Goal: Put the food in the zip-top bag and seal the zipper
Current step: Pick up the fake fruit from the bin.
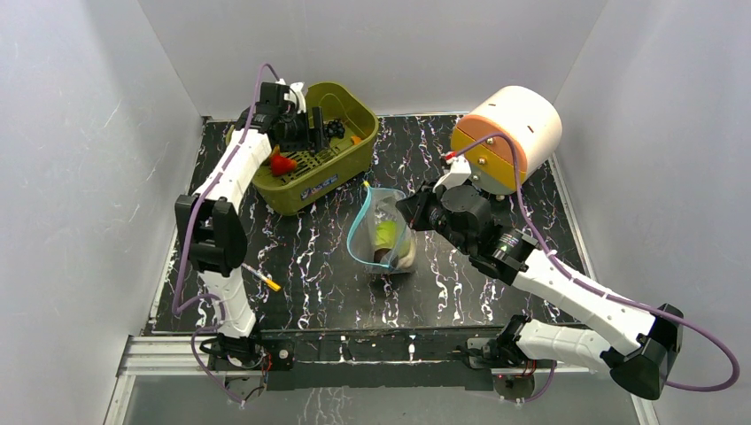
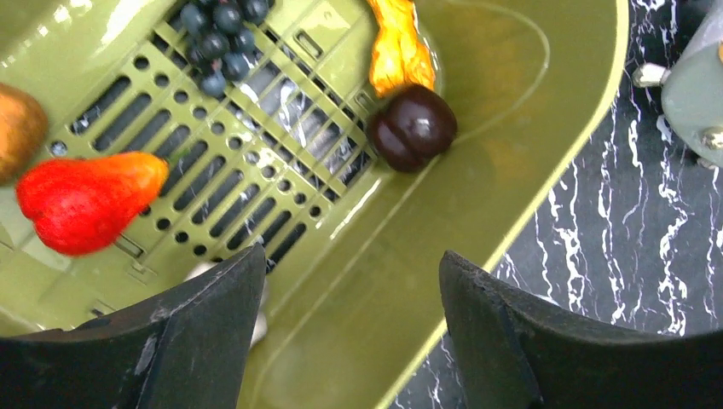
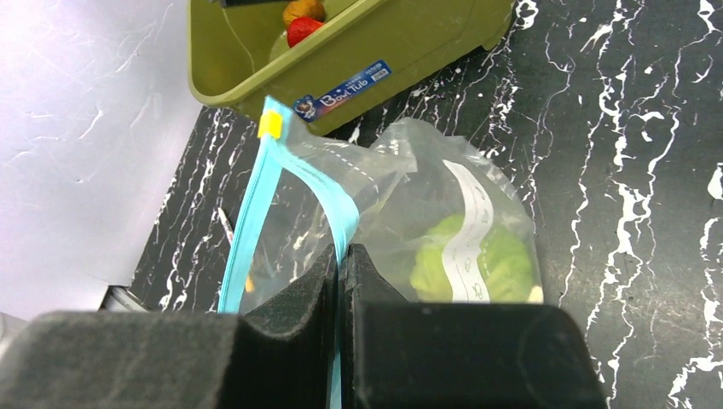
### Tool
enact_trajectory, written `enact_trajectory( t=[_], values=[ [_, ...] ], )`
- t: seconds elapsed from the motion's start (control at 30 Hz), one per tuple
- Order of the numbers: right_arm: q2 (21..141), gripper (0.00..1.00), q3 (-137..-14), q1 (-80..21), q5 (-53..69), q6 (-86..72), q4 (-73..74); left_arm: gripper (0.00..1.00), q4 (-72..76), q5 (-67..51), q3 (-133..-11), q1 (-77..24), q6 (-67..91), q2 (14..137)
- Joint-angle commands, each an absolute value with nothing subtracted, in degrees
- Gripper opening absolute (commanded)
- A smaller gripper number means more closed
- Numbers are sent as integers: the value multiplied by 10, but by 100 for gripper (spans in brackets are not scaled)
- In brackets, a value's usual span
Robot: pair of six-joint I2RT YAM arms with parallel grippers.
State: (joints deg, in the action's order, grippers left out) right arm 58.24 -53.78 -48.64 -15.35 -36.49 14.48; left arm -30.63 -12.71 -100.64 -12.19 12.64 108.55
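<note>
- Left gripper: jaws spread wide with nothing between them; it hangs over the olive-green bin at the table's far left.
- Food in the bin, wrist view: dark grape bunch on the slotted floor, red fruit to the left, dark round plum-like fruit touching an orange piece. A brownish item at the left edge is cut off by the frame.
- Right gripper: fingers pressed together on the mouth of the zip-top bag, with the blue-teal zipper caught between them.
- The bag sits on the black marbled table, just in front of the bin. Its mouth gapes, and the two strip halves stand apart below the yellow end tab.
- Pale-green cabbage lies inside the bag, low down.
- Thin yellow-tipped stick lies on the table beside the left arm, well apart from the bag.
</note>
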Motion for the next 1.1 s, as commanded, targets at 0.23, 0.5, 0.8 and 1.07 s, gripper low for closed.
enact_trajectory(
  t=[0.23,0.5,0.8,1.07],
  values=[
    [576,0,-568,-485,-256,-318,149,75,-350,-165,-1104,-102,79,1163],
    [553,0,-530,-485,-270,-260,111,75,-296,-147,-1056,-99,124,1178],
    [517,0,-530,-485,-206,-242,137,74,-225,-37,-1024,-100,157,1173],
    [524,0,-568,-485,-184,-257,219,69,-149,3,-1047,-99,140,1184]
  ],
)
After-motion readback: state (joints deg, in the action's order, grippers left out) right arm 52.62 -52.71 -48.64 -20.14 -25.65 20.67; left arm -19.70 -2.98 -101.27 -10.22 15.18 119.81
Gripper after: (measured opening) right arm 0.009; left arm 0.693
